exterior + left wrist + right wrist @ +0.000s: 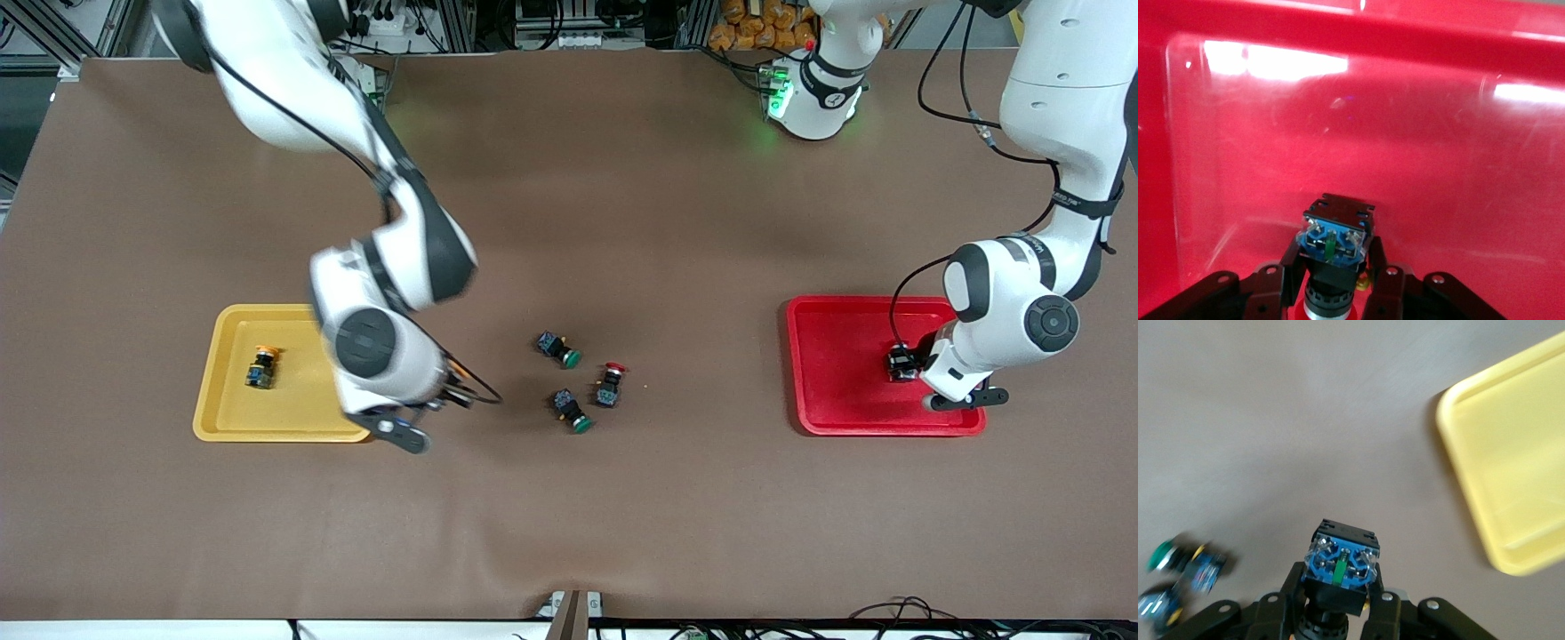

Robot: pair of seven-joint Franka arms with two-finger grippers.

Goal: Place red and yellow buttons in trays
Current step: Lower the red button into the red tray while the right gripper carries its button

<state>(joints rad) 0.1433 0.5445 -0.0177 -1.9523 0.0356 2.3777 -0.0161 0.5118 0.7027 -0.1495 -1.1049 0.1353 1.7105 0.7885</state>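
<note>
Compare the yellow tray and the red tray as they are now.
The yellow tray lies toward the right arm's end, the red tray toward the left arm's. The yellow holds a loose yellow-capped button; over the red, the left pincer grips a button. Both are shallow, rounded rectangles.

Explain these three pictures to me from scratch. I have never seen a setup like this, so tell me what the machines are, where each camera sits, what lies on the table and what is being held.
Two white robot arms work at a brown table.

The wide picture comes from a high camera facing them. The other two come from cameras on the arms' wrists, looking down past the fingers.

The left gripper is over the red tray, shut on a push-button switch with a black-and-blue body.

The right gripper hangs beside the yellow tray, over bare table toward the table's middle, shut on a similar switch. Its cap colour is hidden.

One yellow-capped button already lies in the yellow tray.

Mid-table lie a red-capped button and two green-capped switches.
</note>
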